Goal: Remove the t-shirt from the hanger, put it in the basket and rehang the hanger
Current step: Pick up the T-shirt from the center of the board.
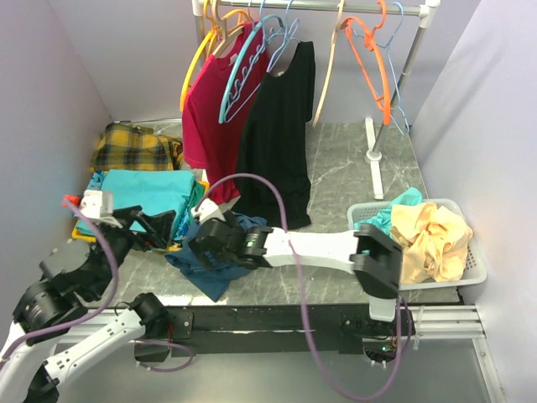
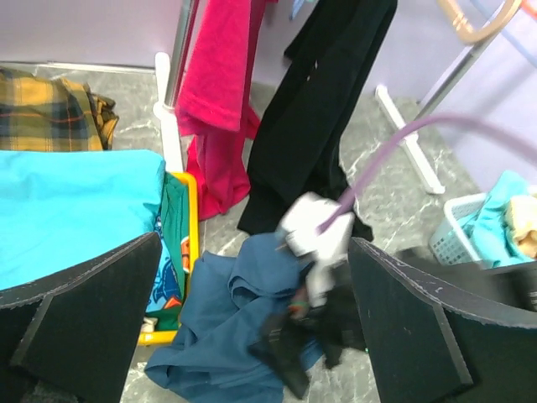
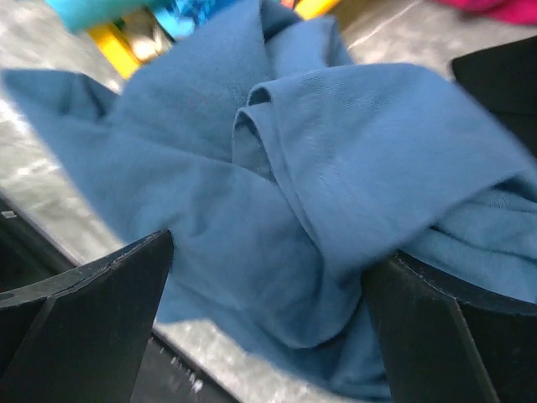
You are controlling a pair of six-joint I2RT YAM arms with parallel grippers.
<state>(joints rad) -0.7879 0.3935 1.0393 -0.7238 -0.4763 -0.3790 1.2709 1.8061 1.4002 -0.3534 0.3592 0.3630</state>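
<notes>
The crumpled t-shirt [image 1: 210, 270] is plain slate blue. On the rail, the top [image 1: 210, 117] is crimson and the garment [image 1: 281, 143] beside it solid black. There is a yellow hanger [image 1: 193, 71], a turquoise hanger [image 1: 232, 71], an orange hanger [image 1: 383, 80] and a cream hanger [image 1: 323, 84]. The table [image 1: 344, 168] is grey marble with pale veins. The plaid cloth [image 1: 130, 147] is mustard checked with black. The folded cloth [image 1: 147, 191] is bright turquoise and the tray [image 2: 192, 243] is yellow. The basket [image 1: 472, 273] is white, with a pale yellow rag [image 1: 432, 239] and a teal rag [image 1: 393, 211]. The cable [image 2: 445, 119] is purple and the walls [image 1: 50, 101] are lilac.
</notes>
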